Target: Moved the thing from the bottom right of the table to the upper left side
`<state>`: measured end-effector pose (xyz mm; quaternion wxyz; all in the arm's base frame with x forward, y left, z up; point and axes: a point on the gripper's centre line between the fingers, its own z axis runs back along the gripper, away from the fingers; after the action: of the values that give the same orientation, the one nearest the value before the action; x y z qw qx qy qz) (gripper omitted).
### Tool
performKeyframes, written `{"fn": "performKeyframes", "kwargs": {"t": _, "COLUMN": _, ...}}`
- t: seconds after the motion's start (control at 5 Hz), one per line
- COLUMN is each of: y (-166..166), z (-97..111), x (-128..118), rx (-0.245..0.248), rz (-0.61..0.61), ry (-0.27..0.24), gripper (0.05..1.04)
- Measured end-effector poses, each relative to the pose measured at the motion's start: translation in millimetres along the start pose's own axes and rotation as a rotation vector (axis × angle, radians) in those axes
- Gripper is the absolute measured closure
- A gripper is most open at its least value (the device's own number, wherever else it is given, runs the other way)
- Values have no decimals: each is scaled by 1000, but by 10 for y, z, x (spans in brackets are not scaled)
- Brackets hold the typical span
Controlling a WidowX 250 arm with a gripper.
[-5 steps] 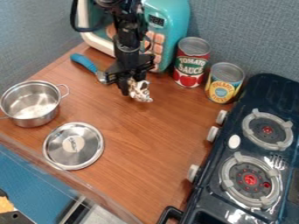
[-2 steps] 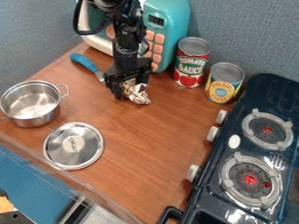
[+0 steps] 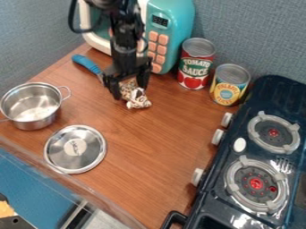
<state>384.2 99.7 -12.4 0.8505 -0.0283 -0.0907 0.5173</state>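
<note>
Pincer (image 3: 130,92) wide, its two fingers well parted. Brown-and-white patterned thing (image 3: 138,103) on the table (image 3: 155,138), between and just below the fingertips. Blue-handled tool (image 3: 87,64) just beside the pincer, upper left. Pot (image 3: 31,117) off to its left; lid (image 3: 90,154) lower left. Toy microwave (image 3: 174,27) behind it. Red can (image 3: 195,68), yellow can (image 3: 229,88), then stove (image 3: 254,98), all to its right.

the black gripper (image 3: 129,91) has shifted a little to the left in the camera view, toward the pot (image 3: 37,124), and its fingers (image 3: 143,80) have spread wider apart than at first. the patterned thing (image 3: 138,101) between them has moved slightly the same way, its lower end now a touch nearer the camera.
</note>
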Motion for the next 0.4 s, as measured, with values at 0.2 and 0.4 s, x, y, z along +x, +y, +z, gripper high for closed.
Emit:
{"fn": "performKeyframes", "kwargs": {"t": 0.2, "y": 43, "z": 250, "x": 50, "rx": -34, "rz": 17, "ry": -7, "gripper": 83}}
{"fn": "performKeyframes", "kwargs": {"t": 0.4, "y": 89, "z": 488, "x": 105, "rx": -55, "rz": 5, "ry": -22, "gripper": 83}}
